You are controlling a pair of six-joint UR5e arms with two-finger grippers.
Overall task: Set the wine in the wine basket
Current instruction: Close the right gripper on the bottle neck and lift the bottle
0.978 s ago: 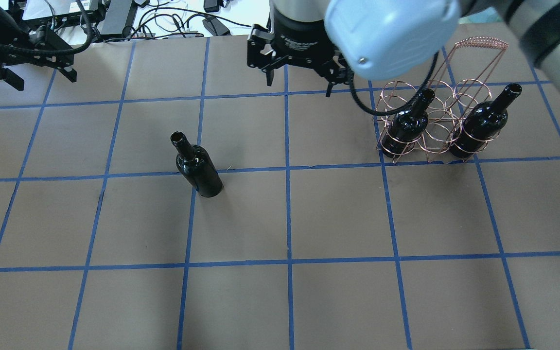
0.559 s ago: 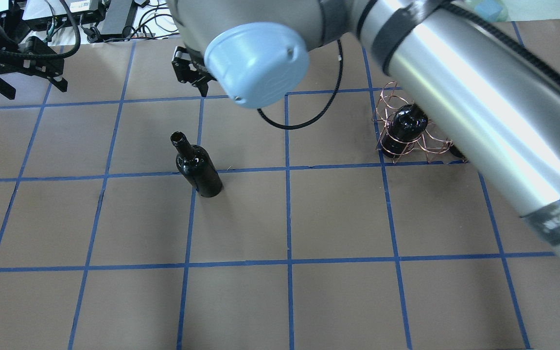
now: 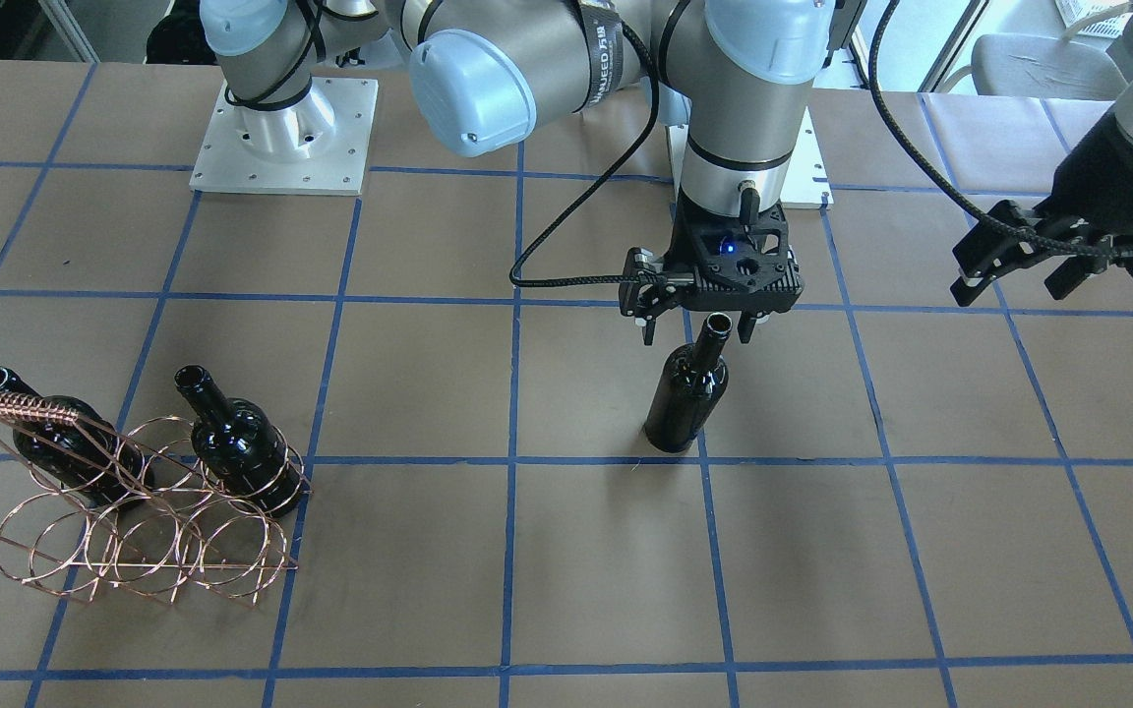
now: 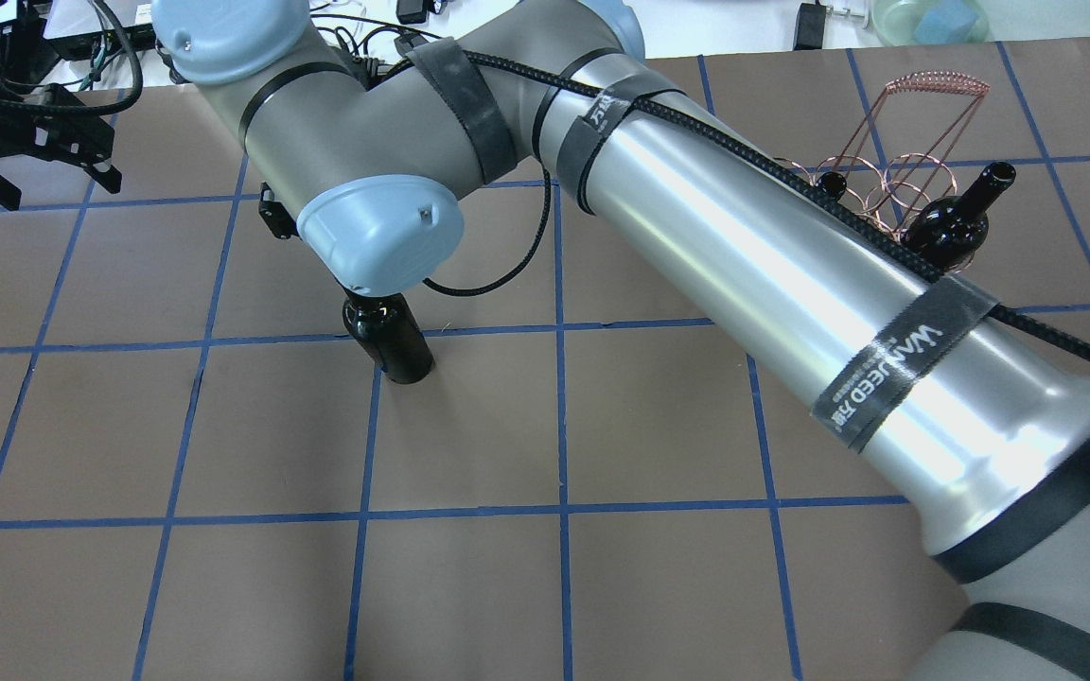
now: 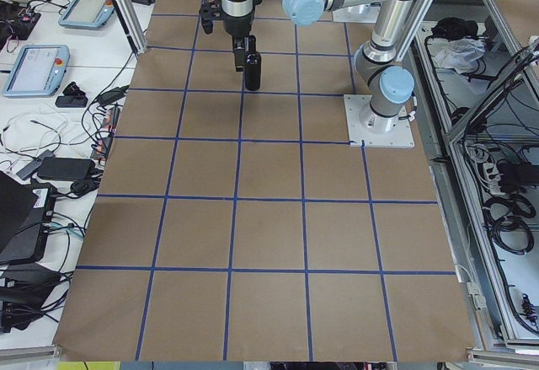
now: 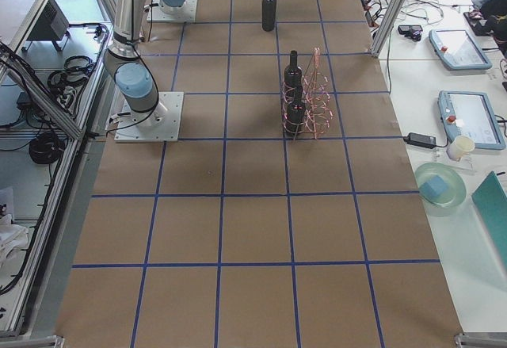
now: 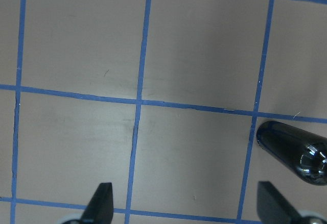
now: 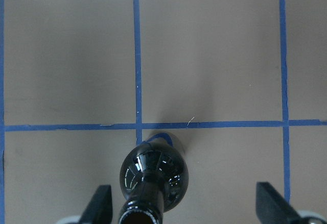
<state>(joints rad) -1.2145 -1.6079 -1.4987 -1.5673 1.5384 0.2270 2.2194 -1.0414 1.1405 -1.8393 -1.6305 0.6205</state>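
Copper wire basket [image 3: 16, 407], round rings, coiled handle, held two glossy black bottles [image 3: 237, 447] upright in end rings of row nearer robot. Wine [image 3: 686, 393] stood upright on blue-taped brown table [image 3: 576, 570], well apart from basket. Right gripper [image 3: 695, 332] straddled its narrow neck, jaws wide, not touching. Left gripper [image 3: 1011, 283] hung aloft, jaws wide.

Bright even overhead light, sharp focus, soft faint shadows

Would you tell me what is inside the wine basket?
The wine basket holds two black bottles, upright in the end rings of its robot-side row; its other rings look empty. In the overhead view, the right arm covers most of it.
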